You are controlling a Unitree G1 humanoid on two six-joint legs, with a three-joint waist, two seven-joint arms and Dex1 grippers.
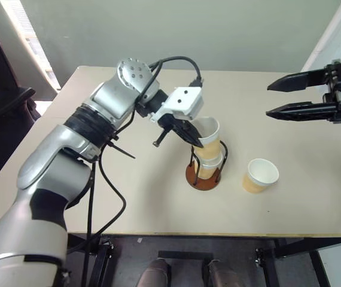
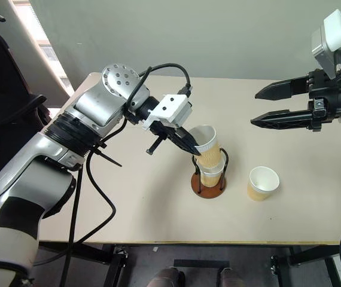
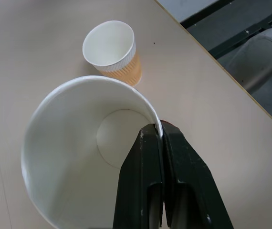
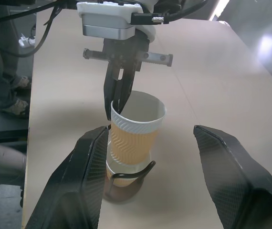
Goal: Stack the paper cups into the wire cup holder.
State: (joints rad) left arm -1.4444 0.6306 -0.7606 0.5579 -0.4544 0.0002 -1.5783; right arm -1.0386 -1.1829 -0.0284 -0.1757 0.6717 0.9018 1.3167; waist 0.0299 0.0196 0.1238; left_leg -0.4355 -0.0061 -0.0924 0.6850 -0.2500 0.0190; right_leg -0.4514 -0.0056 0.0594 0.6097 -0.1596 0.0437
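Here, one table [image 1: 314,197], two grippers, one wire cup holder [image 1: 203,173], three paper cups.

Left gripper [image 2: 193,149] pinches the rim of the top cup [image 2: 206,142], nested in a second cup [image 2: 212,174] inside the holder. Right gripper [image 2: 261,106] hangs spread, empty. Third cup [image 1: 260,175] stands beside the holder.

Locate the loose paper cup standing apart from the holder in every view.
Left eye: loose cup right of the wire cup holder.
Right eye: again right of the holder.
Left wrist: beyond the cup pinched in the left claw.
Right wrist: not in it.
Shared landmark: the pinched cup.
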